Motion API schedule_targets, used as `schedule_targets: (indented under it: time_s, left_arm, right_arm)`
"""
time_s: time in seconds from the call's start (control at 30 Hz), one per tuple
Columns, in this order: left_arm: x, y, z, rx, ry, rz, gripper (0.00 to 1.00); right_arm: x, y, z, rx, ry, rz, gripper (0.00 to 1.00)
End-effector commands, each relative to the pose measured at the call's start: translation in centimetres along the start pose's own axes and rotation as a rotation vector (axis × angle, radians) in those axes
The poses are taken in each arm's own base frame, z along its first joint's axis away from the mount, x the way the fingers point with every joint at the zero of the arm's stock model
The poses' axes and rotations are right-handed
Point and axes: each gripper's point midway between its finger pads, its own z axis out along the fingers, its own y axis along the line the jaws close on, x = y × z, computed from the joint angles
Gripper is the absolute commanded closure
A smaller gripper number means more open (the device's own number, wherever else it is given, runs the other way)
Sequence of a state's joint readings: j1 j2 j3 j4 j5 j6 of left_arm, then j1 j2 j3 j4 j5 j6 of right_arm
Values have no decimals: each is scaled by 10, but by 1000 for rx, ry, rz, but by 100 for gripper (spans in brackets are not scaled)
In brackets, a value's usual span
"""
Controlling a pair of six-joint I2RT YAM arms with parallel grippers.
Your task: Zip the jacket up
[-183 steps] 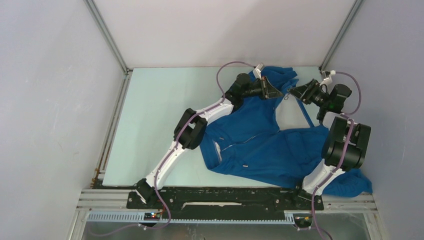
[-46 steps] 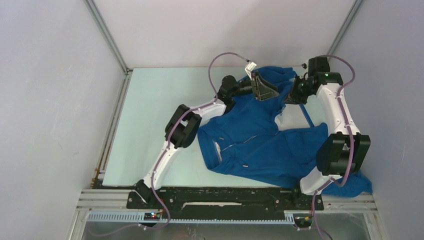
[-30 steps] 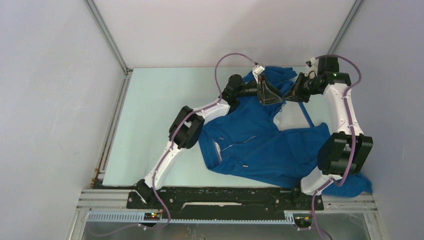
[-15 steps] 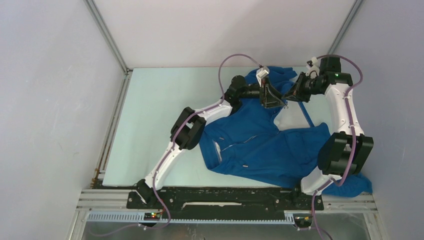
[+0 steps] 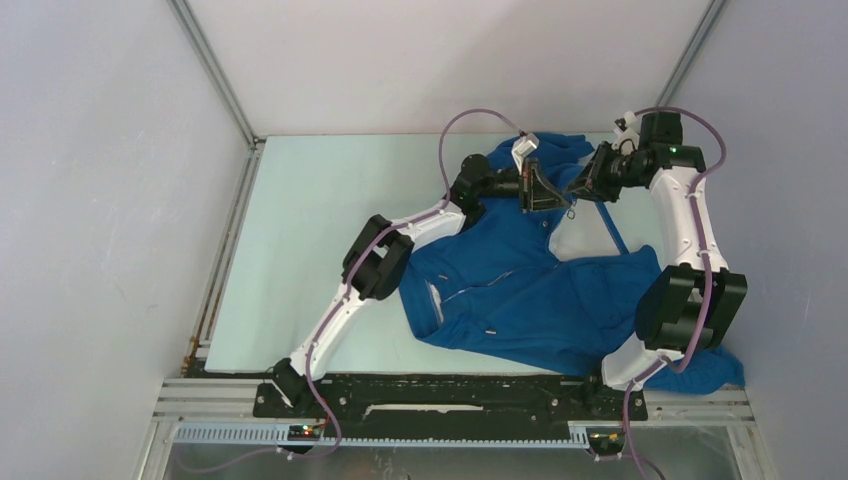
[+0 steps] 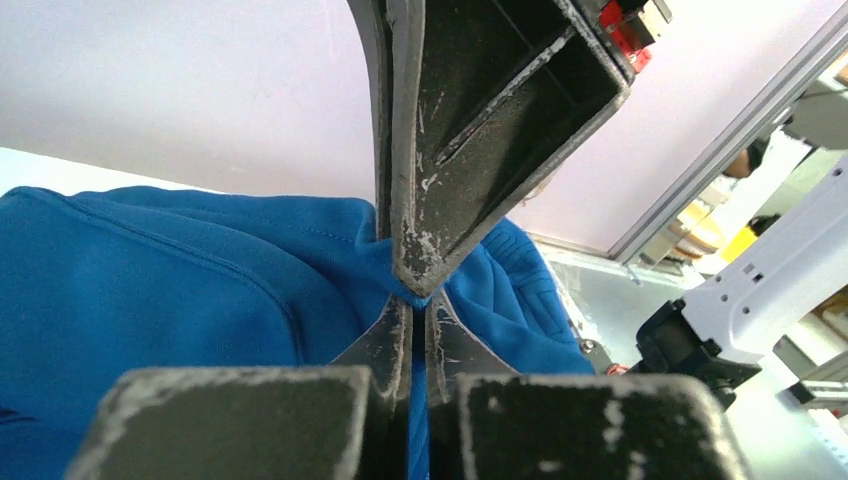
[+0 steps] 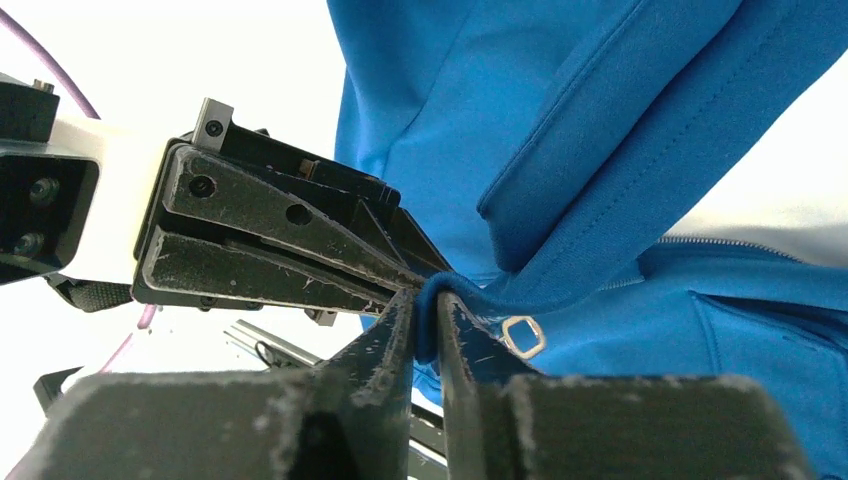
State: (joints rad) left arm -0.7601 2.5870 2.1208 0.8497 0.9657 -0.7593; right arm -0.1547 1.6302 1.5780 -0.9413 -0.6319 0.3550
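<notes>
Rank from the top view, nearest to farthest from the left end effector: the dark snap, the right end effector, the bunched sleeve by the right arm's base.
1. The right end effector: tip to tip with the left end effector, at the far side.
2. The dark snap: on the jacket front, toward the bases.
3. The bunched sleeve: near right corner.

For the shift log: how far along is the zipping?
Done: nothing is zipped; the jacket front gapes open. In hand: the left gripper and right gripper both pinch its edge beside the metal pull ring. Left: all the zipping.
</notes>
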Motion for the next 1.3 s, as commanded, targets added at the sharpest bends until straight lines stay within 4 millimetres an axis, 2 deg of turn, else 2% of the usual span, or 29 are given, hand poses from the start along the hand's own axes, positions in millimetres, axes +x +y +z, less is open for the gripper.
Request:
schedule_targets:
  time_s: [0.0,0.13,0.2,0.33,0.43,0.47,0.5,0.53,0.57,0.63,0.7,0.83,1.0,1.1,1.2,1.27]
  left_arm:
    - [-19,-24,1,76,-73,29,100]
    - [-20,-22,1,67,-97,-25,100]
    - [-19,-16,3,39,-107,-64,100]
    - [-15,2,5,-16,-120,-173,100]
    - [-16,11,5,-26,-138,-246,100]
    - [-16,14,4,-32,-143,-271,100]
    - [-17,16,4,-37,-148,-279,100]
    - [-17,18,3,-44,-149,-283,100]
    - [-15,19,3,-51,-145,-289,100]
    - [-16,19,3,-55,-141,-292,100]
    - [-15,20,3,-61,-137,-295,100]
    - [-14,23,3,-76,-139,-297,100]
    - [-7,24,9,-91,-102,-286,100]
    - [-4,25,14,-107,-86,-267,100]
    - [-1,25,17,-107,-73,-259,100]
    - [-2,25,17,-107,-75,-255,100]
  right_arm:
    - [-5,2,-4,20,-36,-17,74]
    - [-10,-2,-6,76,-71,-12,67]
    - [-14,-12,-12,156,-107,20,65]
    - [-18,-28,-35,284,-210,53,58]
    - [-22,-46,-64,345,-360,136,52]
    - [-24,-52,-77,347,-423,172,48]
    - [-26,-60,-87,352,-486,208,38]
    - [-26,-70,-96,361,-543,248,12]
    - [-24,-80,-99,365,-577,259,2]
    - [-25,-96,-104,403,-635,234,0]
    - [-21,-114,-102,454,-607,226,0]
    - [-5,-171,-83,501,-464,423,3]
    - [-3,-235,-56,617,-408,564,12]
    - [-10,-260,-44,663,-410,587,18]
    - [-24,-278,-38,756,-415,517,19]
    - [-34,-280,-34,770,-410,451,19]
